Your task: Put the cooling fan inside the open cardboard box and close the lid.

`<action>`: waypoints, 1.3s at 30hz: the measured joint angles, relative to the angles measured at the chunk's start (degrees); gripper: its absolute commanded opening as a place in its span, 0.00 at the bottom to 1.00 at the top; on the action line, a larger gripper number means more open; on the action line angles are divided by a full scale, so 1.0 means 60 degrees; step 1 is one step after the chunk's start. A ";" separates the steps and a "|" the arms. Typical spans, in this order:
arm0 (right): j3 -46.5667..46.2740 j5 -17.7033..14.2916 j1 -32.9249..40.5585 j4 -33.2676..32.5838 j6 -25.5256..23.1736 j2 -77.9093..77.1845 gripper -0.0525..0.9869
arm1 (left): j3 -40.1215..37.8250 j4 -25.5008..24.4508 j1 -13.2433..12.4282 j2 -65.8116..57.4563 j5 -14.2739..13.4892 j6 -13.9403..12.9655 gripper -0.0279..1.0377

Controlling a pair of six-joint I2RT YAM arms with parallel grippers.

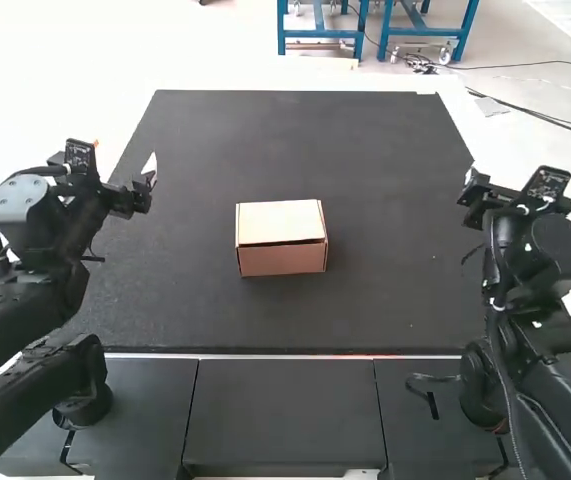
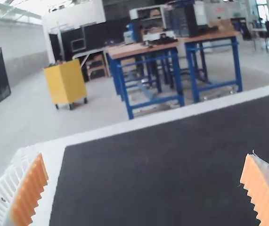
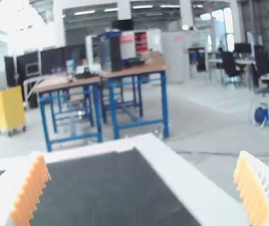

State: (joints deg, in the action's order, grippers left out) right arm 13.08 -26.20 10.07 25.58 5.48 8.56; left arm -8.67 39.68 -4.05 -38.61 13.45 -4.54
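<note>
Right now I see my left gripper (image 1: 147, 182) hovering at about the box's 10 o'clock, over the mat (image 1: 365, 150) edge, orange pads (image 2: 29, 188) spread wide. The box (image 1: 281, 237) sits mid-mat, lid shut. At its 3 o'clock, well apart, my right gripper (image 1: 470, 190) hangs, pads (image 3: 29, 193) spread too.

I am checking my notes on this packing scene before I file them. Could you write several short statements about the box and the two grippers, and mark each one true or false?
1. The cardboard box is closed. True.
2. The cardboard box sits at a far corner of the black mat. False: it sits near the mat's middle.
3. The left gripper grips the box. False: it is open, by the mat's left edge, apart from the box.
4. The right gripper is open. True.
</note>
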 measured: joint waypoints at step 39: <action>-0.0732 0.1541 -0.1031 -0.0576 -0.2044 -0.1333 0.93 | 0.1388 -0.4615 0.0688 0.6342 0.0776 -0.0521 0.94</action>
State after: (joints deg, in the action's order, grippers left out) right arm 8.69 -16.95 3.88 22.13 -6.79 0.56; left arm -0.34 11.99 0.08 -0.56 18.11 -7.66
